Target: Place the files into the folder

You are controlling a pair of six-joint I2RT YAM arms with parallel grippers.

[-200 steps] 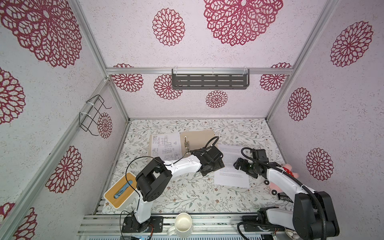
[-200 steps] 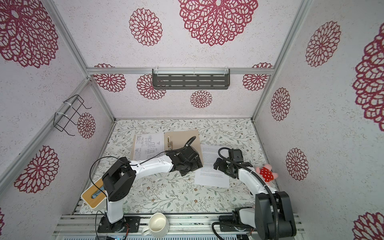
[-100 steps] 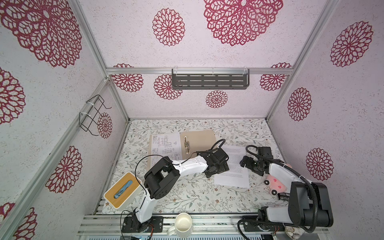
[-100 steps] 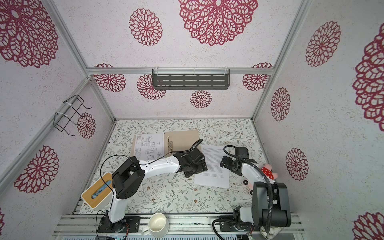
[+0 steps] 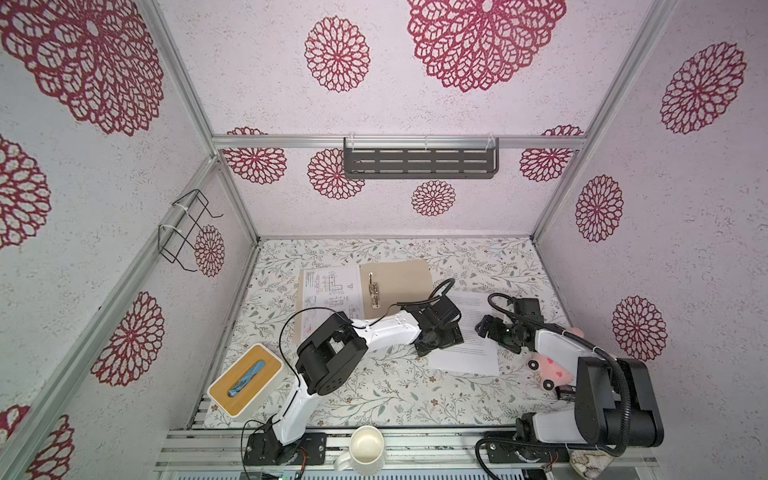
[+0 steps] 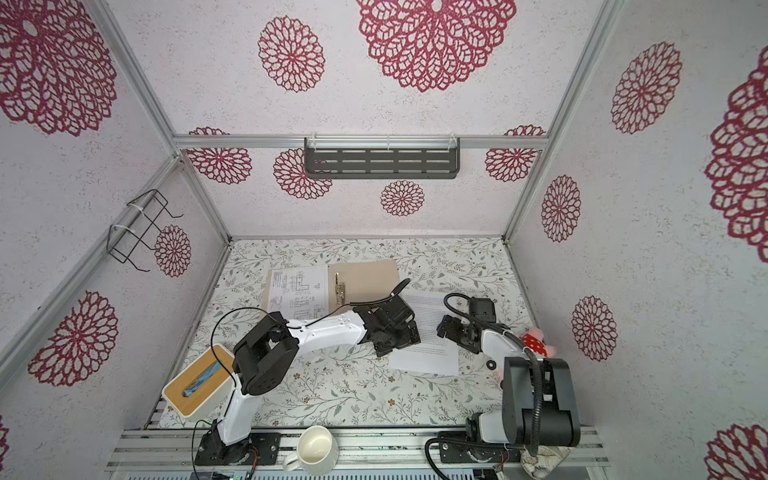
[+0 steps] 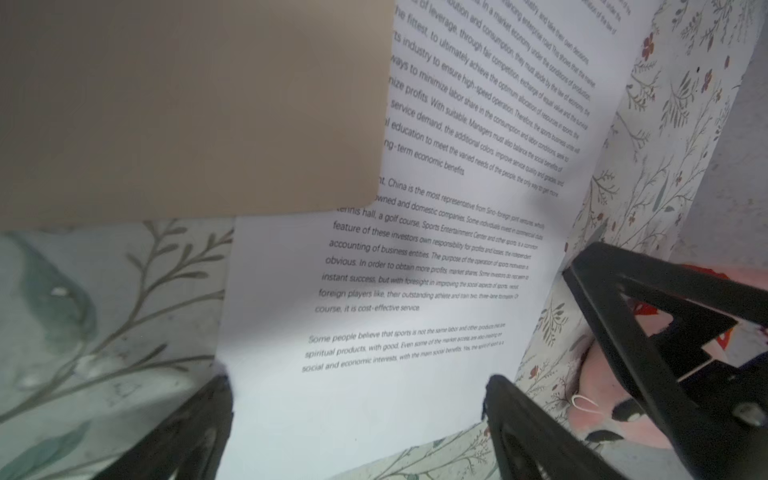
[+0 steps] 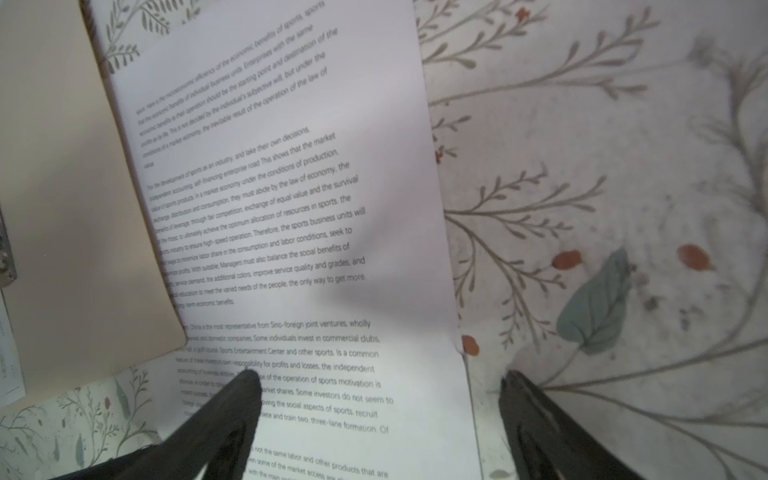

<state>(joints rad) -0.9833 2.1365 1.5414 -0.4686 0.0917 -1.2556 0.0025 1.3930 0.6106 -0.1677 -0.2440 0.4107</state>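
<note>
The left gripper [image 7: 357, 415] and right gripper [image 8: 382, 419] both hang released, jaws wide, over the text sheet [image 5: 469, 361]. On the table [image 5: 390, 395] the open folder [image 5: 401, 282] lies with its corner overlapping that sheet; the drawing sheet [image 5: 330, 291] rests on its left flap beside the metal clip [image 5: 374, 293].

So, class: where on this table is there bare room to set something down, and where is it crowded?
Free: the far strip of table between the back wall and the folder; the near patch between the text sheet and the mug. Crowded: the left gripper and right gripper over the text sheet, with the pink toy beside it.
</note>
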